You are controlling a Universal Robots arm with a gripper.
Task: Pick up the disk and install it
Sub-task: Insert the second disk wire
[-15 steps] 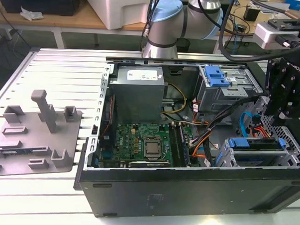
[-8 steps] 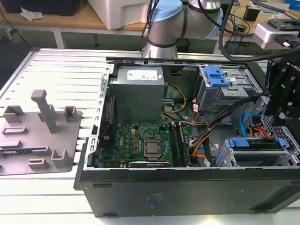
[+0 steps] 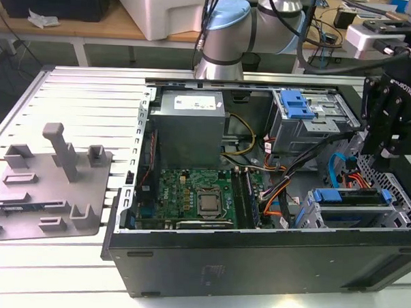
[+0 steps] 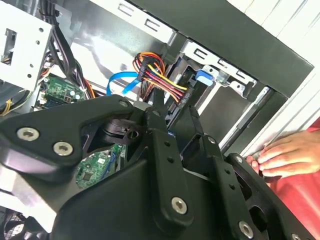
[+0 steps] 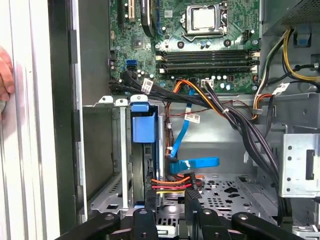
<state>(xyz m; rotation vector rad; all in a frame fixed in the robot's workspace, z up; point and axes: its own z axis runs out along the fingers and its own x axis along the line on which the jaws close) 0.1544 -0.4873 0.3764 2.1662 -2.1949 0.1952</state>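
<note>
– What colours do you see in the case [image 3: 255, 265]?
– Black shell, green motherboard [image 3: 197, 191], grey power supply [image 3: 189, 126].
– And the disk [image 3: 350, 196]?
– You see its blue carrier; cables [image 5: 170, 185] beside it run red, orange, yellow.

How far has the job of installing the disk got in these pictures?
Done, it seems: the disk, in its blue carrier, sits in the drive cage of the open computer case. In hand: nothing; the gripper hangs open just above that cage. Left: I cannot tell whether the disk is pushed fully home or its cables are plugged in.
</note>
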